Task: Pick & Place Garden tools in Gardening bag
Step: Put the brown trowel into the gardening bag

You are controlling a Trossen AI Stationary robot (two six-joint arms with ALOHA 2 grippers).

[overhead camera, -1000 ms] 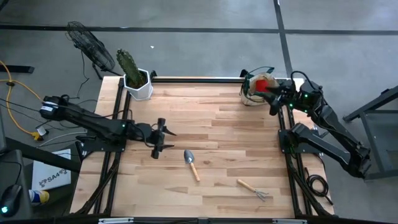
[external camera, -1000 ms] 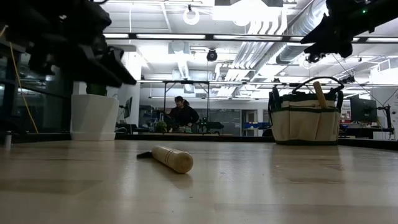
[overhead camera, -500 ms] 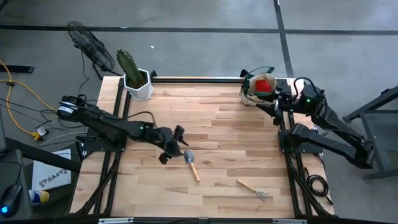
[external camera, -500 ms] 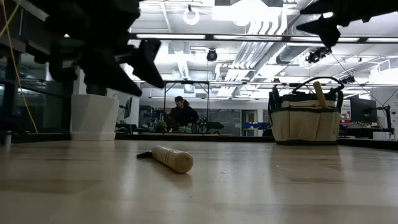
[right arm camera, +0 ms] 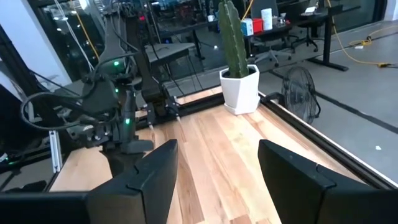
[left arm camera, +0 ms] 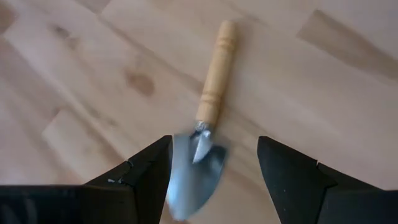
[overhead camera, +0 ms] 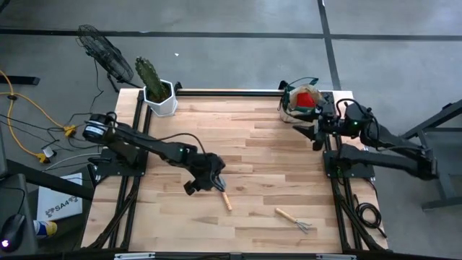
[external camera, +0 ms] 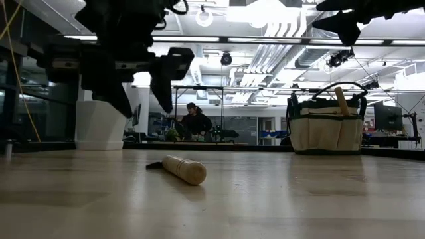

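Left gripper [overhead camera: 209,175] hangs over the wooden table [overhead camera: 260,137] with its two fingers spread apart and nothing between them. Right under it lies a small trowel [left arm camera: 202,158]. The trowel's shiny metal scoop sits between the two dark fingers [left arm camera: 143,177] in the left wrist view, and its wooden handle points away from the gripper. From above, the handle [overhead camera: 225,198] sticks out past the gripper toward the front edge of the table. Nothing shows the fingers touching the trowel.

A bit farther on, near the front of the table, lies a little rake [overhead camera: 294,219] with a wooden handle. It is well apart from the trowel.

Far across the table, at the back corner on the right side, stands the gardening bag [overhead camera: 297,105]. It is tan with dark trim, and something red [overhead camera: 307,97] sits on top of it. In the low view a wooden handle [external camera: 340,101] pokes up out of the bag.

Just beside the bag waits the right gripper [overhead camera: 312,128], with its fingers apart and empty too.

At the other back corner stands a cactus [overhead camera: 149,75] in a white pot [overhead camera: 163,102].
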